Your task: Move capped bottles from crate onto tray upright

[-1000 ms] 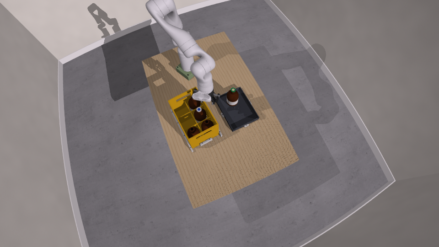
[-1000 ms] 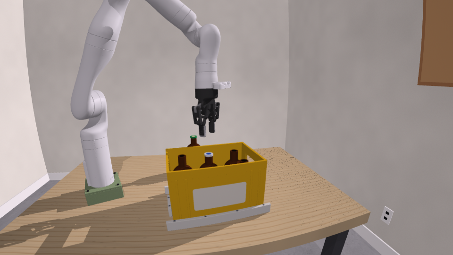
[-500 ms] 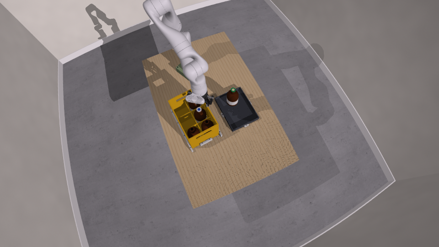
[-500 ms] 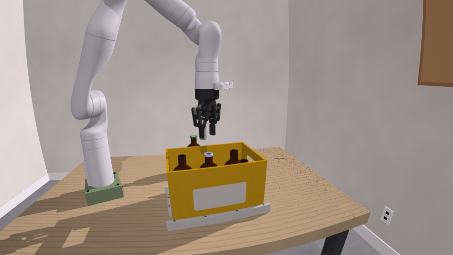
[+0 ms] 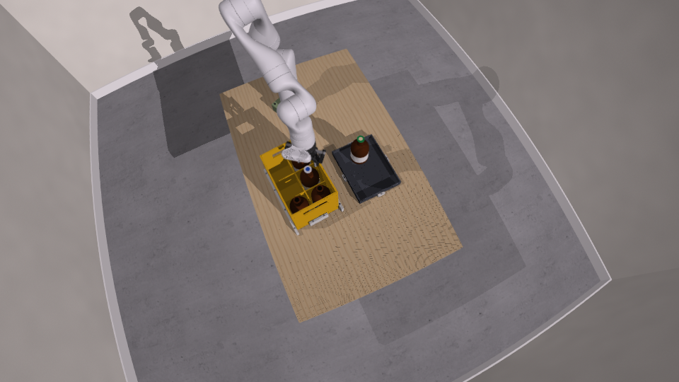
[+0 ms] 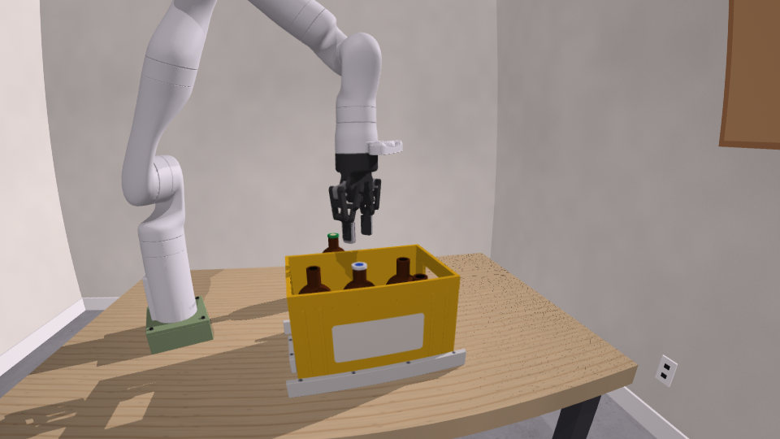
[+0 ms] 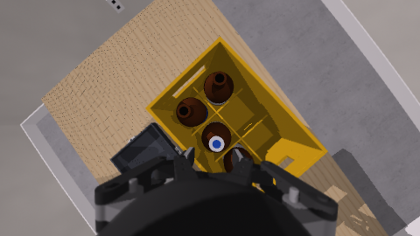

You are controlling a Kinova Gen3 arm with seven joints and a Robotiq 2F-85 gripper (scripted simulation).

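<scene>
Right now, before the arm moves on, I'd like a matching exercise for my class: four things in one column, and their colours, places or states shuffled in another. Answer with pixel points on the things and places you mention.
Things:
1. crate [image 5: 308,219] [image 6: 310,327] [image 7: 302,157]
2. tray [image 5: 372,177] [image 7: 146,146]
3. bottle with the blue-and-white cap [image 5: 309,177] [image 6: 359,276] [image 7: 216,130]
4. gripper [image 5: 317,162] [image 6: 357,232] [image 7: 213,155]

Descriptions:
A. black, with one bottle standing on it
B. open, holding nothing
C. yellow, divided into compartments
D. inside the crate, among uncapped bottles

Right pairs: 1-C, 2-A, 3-D, 4-B

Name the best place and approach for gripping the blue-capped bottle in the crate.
Probably the neck of the blue-capped bottle, just under its cap, from straight above. It stands upright, and its slim neck rises above wide shoulders, while the walls of the crate and its neighbours crowd its sides.
</scene>
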